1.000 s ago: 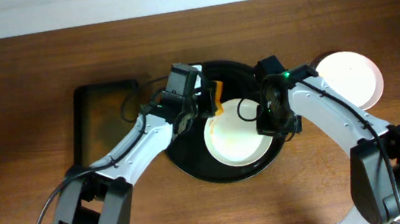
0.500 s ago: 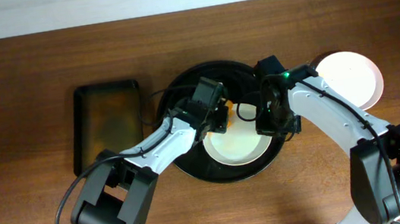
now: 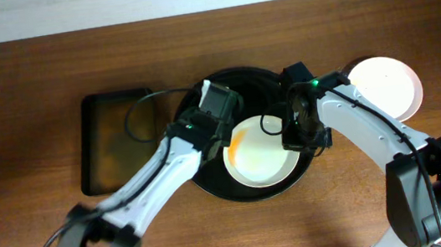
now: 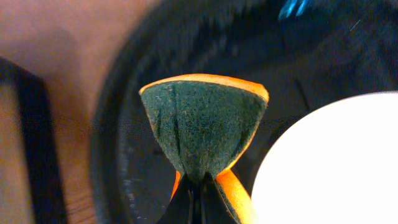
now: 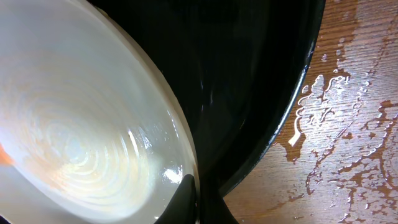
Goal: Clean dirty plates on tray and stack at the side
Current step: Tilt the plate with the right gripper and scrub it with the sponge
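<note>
Drawn back to the left over the past half second, the left gripper point(image 4: 200, 198) now holds its sponge point(image 4: 202, 124) off the plate point(image 3: 262, 152), over bare black tray point(image 3: 254, 86) just beside the plate's rim. Its fingers are pinched tight on the sponge, green scouring face to the wrist camera, orange edge on top. The white plate lies inside the round tray, toward the robot's side, with an orange tinge at its upper-left edge. The right gripper point(image 3: 294, 138) is clamped on the plate's right rim. A second white plate point(image 3: 385, 86) sits on the table to the right of the tray. A dark rectangular tray point(image 3: 117, 140) lies to the left. The brown wooden table point(image 5: 354, 93) is wet beside the round tray, beaded and streaked with water. A pale strip runs along its far edge.
</note>
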You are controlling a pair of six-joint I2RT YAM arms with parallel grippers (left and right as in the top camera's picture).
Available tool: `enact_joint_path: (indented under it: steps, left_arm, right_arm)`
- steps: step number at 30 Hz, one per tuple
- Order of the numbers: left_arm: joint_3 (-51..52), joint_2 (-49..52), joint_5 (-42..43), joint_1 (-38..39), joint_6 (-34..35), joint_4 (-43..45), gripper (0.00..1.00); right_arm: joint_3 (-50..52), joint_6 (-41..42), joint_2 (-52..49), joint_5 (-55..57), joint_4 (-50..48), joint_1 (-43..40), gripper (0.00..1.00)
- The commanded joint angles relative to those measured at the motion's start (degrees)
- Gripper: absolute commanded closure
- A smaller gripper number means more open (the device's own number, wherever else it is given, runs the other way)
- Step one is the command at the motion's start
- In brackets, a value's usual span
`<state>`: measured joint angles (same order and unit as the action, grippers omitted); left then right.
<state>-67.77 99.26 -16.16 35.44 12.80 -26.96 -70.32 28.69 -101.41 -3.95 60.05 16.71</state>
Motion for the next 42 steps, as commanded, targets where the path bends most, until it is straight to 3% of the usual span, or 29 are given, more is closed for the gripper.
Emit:
enact_joint_path:
  steps: [1, 2, 5, 8, 10, 14, 16, 20, 23, 26, 30, 33, 35, 36, 39, 40, 42]
  left_arm:
    - [0.2, -6.2, 9.1, -0.3, -0.9, -0.3, 1.00]
    - [0.2, -6.1, 17.5, -0.3, -0.9, -0.8, 1.00]
    - [0.2, -5.9, 32.2, 0.1, 2.4, -6.1, 1.00]
    - [0.3, -5.4, 32.5, 3.0, 6.0, -13.3, 1.00]
    - [0.5, -5.4, 32.5, 4.3, 16.4, -18.3, 1.00]
    - [0.5, -5.4, 31.2, 4.2, 17.9, -19.1, 1.00]
    - [0.5, -5.4, 27.5, 4.3, 20.1, -19.0, 1.00]
    - [1.7, -4.1, 18.1, 4.3, 24.9, -16.8, 1.00]
    - [3.6, -0.5, 15.8, 4.3, 25.4, -10.5, 1.00]
    - [3.7, 0.7, 0.9, 4.2, 25.6, -9.5, 1.00]
    - [3.7, 0.7, -12.4, 4.1, 25.6, -7.5, 1.00]
    - [3.7, 0.7, -13.7, 2.9, 25.6, -2.9, 1.00]
    - [3.5, 0.6, -7.1, 0.2, 24.4, -2.8, 1.00]
    - [3.5, 0.0, 2.0, -0.8, 23.8, -4.9, 1.00]
    - [3.5, -4.9, 16.0, -1.0, 23.9, -13.2, 1.00]
    - [3.6, -5.7, 22.9, -0.7, 25.5, -15.8, 1.00]
    - [5.5, -5.6, 26.2, 1.4, 32.2, -17.9, 1.00]
  right_arm:
    - [-0.1, 0.1, 0.6, 1.2, 0.2, 0.2, 0.96]
    - [-0.1, 0.1, 0.6, 1.2, 0.2, 0.2, 0.96]
    - [-0.1, 0.1, 0.6, 1.2, 0.2, 0.2, 0.96]
    - [-0.1, 0.1, 0.6, 1.2, 0.4, 0.2, 0.96]
    - [-0.1, 1.5, 0.6, 1.1, 0.4, 0.2, 0.96]
    - [-0.1, 13.6, 0.5, -6.9, -3.4, 0.2, 0.96]
    - [-0.1, 13.9, 0.5, -12.6, -7.8, 0.2, 0.96]
    - [-0.1, 13.8, 0.5, -11.9, -8.5, 0.2, 0.96]
    - [-0.1, 13.8, 0.5, -12.2, -8.1, 0.2, 0.96]
    - [-0.1, 13.8, 0.5, -12.2, -7.4, 0.2, 0.96]
    - [-0.1, 13.6, 0.5, -12.2, -6.8, 0.2, 0.96]
    - [-0.1, 13.3, 0.5, -12.2, -6.0, 0.2, 0.96]
    - [-0.1, 12.4, 0.5, -12.2, -5.9, 0.2, 0.96]
    - [-0.1, 12.1, 0.5, -12.2, -5.8, 0.2, 0.96]
    - [-0.1, 12.1, 0.5, -12.2, -5.6, 0.2, 0.96]
    - [-0.1, 12.1, 0.5, -12.2, -5.6, 0.2, 0.96]
    - [-0.1, 12.1, 0.5, -12.2, -5.6, 0.2, 0.96]
